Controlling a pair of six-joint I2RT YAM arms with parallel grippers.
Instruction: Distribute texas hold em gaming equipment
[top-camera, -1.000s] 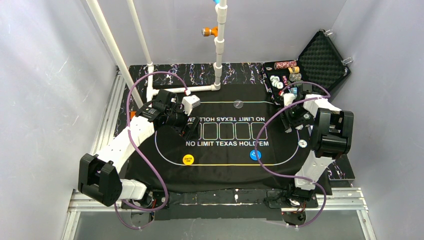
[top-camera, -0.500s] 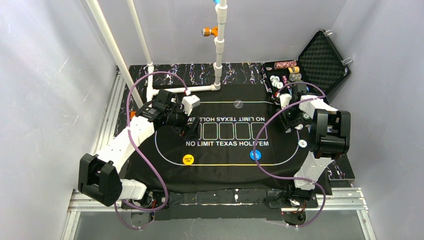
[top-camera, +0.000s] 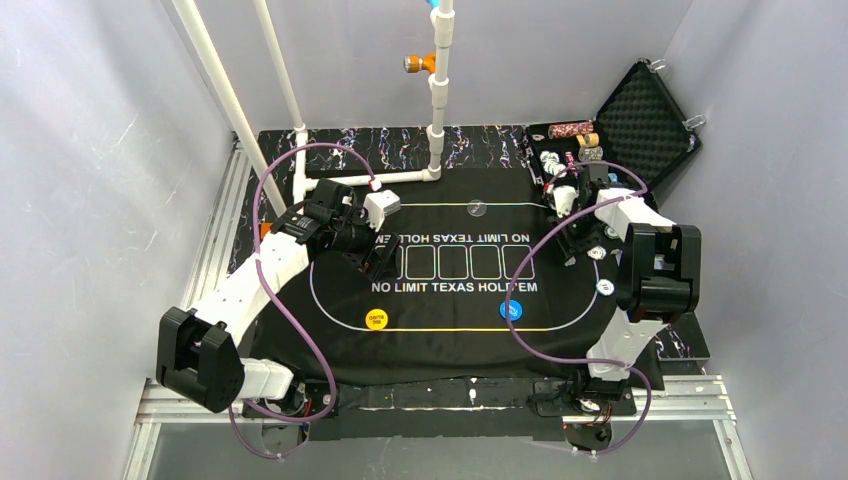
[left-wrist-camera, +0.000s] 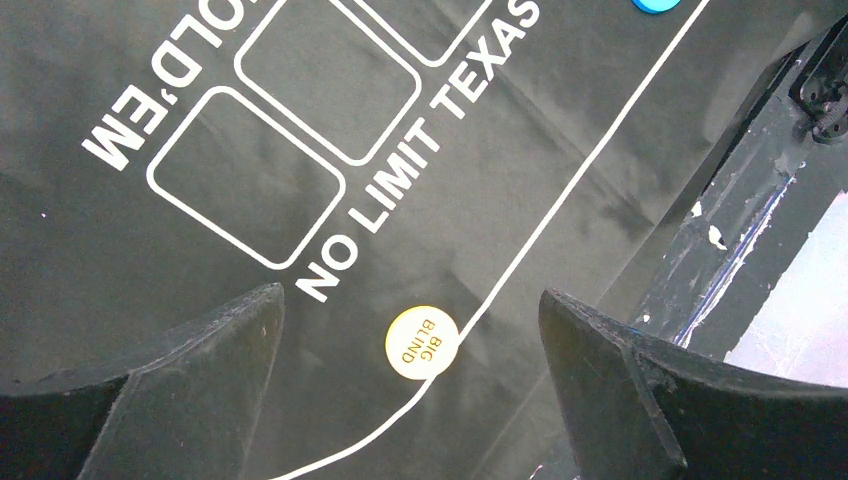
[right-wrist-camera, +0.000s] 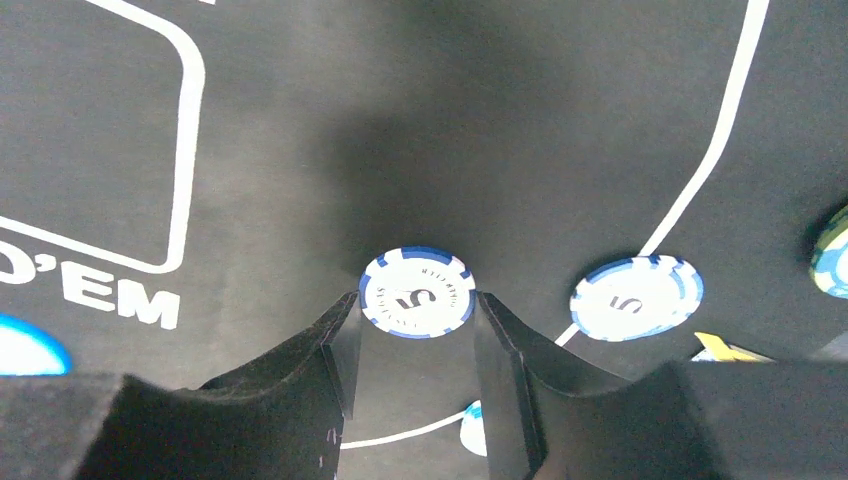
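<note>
My right gripper (right-wrist-camera: 417, 300) points down at the mat's right end, shown in the top view (top-camera: 578, 243). Its fingertips are closed on the edges of a white-and-blue "5" chip (right-wrist-camera: 417, 285) that lies flat at mat level. A second "5" chip (right-wrist-camera: 636, 298) lies just right of it on the white line (top-camera: 597, 253), and a third (top-camera: 605, 287) is nearer me. My left gripper (left-wrist-camera: 408, 293) hangs open and empty over the mat's left part (top-camera: 375, 262). The yellow "BIG BLIND" disc (left-wrist-camera: 421, 342) (top-camera: 376, 320) and the blue disc (top-camera: 511, 310) lie on the near line. No cards are in view.
The open black foam-lined case (top-camera: 640, 125) stands at the back right with several chip stacks (top-camera: 572, 130). A pale round chip (top-camera: 478, 209) lies on the far line. White pipes (top-camera: 437, 100) rise at the back. The mat's near edge and the frame show in the left wrist view (left-wrist-camera: 740, 230).
My right gripper has shifted a little toward the far left, uncovering the chip that lies beside it on the mat. The left arm has not moved.
</note>
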